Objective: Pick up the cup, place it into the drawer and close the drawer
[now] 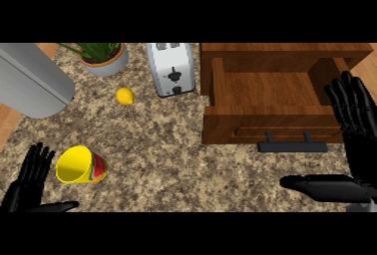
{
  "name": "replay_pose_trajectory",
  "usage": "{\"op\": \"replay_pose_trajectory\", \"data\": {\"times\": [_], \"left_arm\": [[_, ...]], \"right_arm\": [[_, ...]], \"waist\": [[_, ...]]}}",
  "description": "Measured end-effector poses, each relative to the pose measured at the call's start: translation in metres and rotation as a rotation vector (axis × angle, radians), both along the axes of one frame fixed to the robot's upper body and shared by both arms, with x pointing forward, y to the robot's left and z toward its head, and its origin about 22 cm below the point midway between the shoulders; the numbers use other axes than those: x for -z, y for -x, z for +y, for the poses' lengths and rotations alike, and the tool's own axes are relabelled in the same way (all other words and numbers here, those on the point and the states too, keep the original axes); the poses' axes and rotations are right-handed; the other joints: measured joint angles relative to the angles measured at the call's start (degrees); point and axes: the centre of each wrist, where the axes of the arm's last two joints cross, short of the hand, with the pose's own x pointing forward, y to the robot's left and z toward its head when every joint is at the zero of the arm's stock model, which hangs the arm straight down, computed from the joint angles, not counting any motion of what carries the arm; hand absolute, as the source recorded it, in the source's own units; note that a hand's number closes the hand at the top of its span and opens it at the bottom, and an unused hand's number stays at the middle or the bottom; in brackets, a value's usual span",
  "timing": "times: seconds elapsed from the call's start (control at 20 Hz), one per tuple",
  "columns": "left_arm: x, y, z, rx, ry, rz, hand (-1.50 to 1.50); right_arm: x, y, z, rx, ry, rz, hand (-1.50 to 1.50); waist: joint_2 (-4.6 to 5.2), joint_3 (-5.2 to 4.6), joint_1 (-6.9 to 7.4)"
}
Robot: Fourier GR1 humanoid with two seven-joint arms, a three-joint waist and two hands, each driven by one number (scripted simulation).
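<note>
Down on the speckled counter (184, 149), the yellow cup (80, 165) is standing upright near the lower left, its mouth facing up and a red-and-green pattern showing on its wall. Just beside it, the left hand (29, 182) is resting with fingers straight and thumb spread, not touching the cup. Across the counter, the wooden drawer (276, 107) is standing pulled open (its dark handle (292, 145) pointing toward the viewer). The right hand (352, 144) is hovering at the drawer's right edge, fingers straight, holding nothing. Behind are sitting a toaster (171, 68), a lemon (126, 96) and a potted plant (103, 57).
</note>
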Motion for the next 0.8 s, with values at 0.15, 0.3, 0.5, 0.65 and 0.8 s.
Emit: {"op": "replay_pose_trajectory", "data": {"times": [0.15, 0.3, 0.5, 0.65, 0.8], "left_arm": [[0.016, 0.0, -0.001, -0.008, 0.007, -0.011, -1.5], [0.028, -0.001, 0.004, -0.025, 0.003, 0.001, -1.5], [0.036, -0.008, 0.008, -0.046, -0.006, 0.016, -1.5], [0.044, -0.007, 0.004, -0.049, -0.012, 0.024, -1.5], [0.048, -0.009, 0.003, -0.048, -0.026, 0.039, -1.5]], "right_arm": [[0.001, -0.004, -0.001, -0.004, 0.001, 0.0, -1.5], [-0.005, -0.001, 0.0, -0.002, -0.002, 0.005, -1.5], [-0.001, 0.005, -0.003, -0.008, -0.002, 0.008, -1.5], [-0.006, 0.0, -0.003, -0.012, 0.004, 0.008, -1.5], [-0.003, 0.005, -0.005, -0.016, 0.007, 0.005, -1.5]], "waist": [[0.01, 0.02, 0.03], [0.01, 0.0, -0.02], [0.03, -0.02, -0.17], [0.11, -0.03, -0.23], [0.15, -0.06, -0.43]]}}
